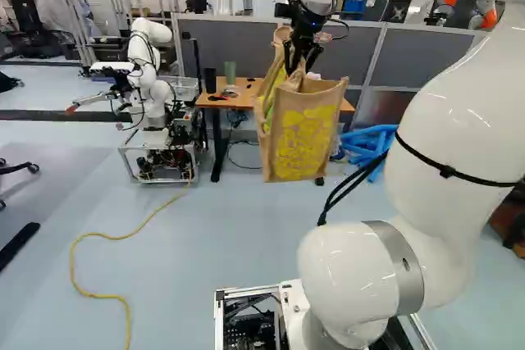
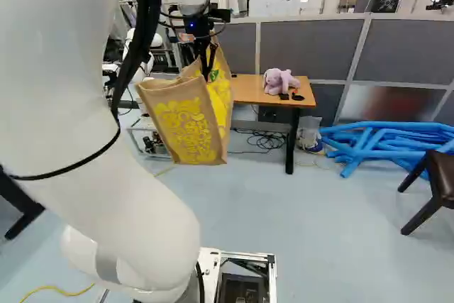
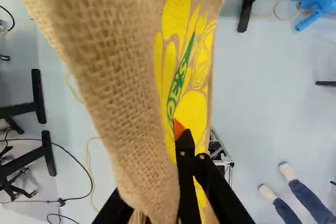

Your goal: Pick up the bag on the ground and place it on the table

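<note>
Left base view — bag (image 1: 305,138) (brown) hangs under gripper (image 1: 297,68).

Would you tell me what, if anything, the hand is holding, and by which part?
The tan bag, by its top; whether by handle or rim, I cannot tell.

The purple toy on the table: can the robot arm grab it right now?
Probably not: its gripper is holding the bag in the air. The toy itself looks uncovered, so the full gripper seems the main trouble.
</note>
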You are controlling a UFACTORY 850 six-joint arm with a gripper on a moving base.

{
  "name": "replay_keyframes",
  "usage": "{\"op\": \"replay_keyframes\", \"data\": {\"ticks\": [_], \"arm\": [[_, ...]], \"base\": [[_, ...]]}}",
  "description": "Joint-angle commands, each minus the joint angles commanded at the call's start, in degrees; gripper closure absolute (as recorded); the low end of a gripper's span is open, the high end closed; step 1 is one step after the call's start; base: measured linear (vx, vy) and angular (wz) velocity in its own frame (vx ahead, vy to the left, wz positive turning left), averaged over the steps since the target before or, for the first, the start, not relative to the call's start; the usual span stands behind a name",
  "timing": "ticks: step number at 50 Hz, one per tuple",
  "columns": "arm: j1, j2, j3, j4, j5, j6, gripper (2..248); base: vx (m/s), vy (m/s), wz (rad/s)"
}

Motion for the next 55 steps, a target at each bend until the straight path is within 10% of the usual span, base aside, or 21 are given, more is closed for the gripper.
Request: {"op": "replay_keyframes", "data": {"ticks": [55], "arm": [[0.0,0.0,0.0,0.0,0.0,0.0,229]], "base": [[0.211,0.000,-0.012]]}}
